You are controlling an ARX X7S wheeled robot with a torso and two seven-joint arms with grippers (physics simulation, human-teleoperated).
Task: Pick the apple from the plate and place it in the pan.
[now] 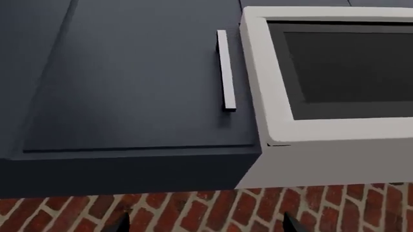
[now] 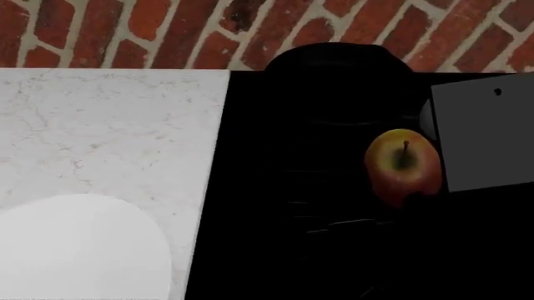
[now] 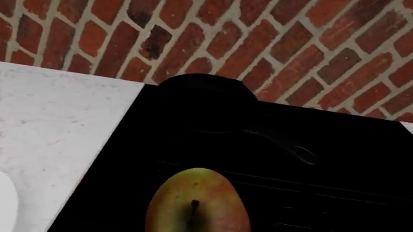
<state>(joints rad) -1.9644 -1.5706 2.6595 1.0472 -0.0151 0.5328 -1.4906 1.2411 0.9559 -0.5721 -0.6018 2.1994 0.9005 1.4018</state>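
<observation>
Apple off plate, aloft over black stovetop, stem up, carried by right arm; grip itself hidden. Pan lies beyond, toward stovetop's back edge by brick wall.

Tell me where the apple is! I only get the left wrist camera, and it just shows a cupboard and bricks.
Observer: In the head view the apple is off the plate and over the black stovetop.
Operator: Is it in the pan?
Observer: Not yet. The pan sits farther back by the brick wall, and the apple shows in front of it.
Operator: Who's got it?
Observer: The right arm is right beside it, but its jaws are hidden, so I cannot tell the grip.
</observation>
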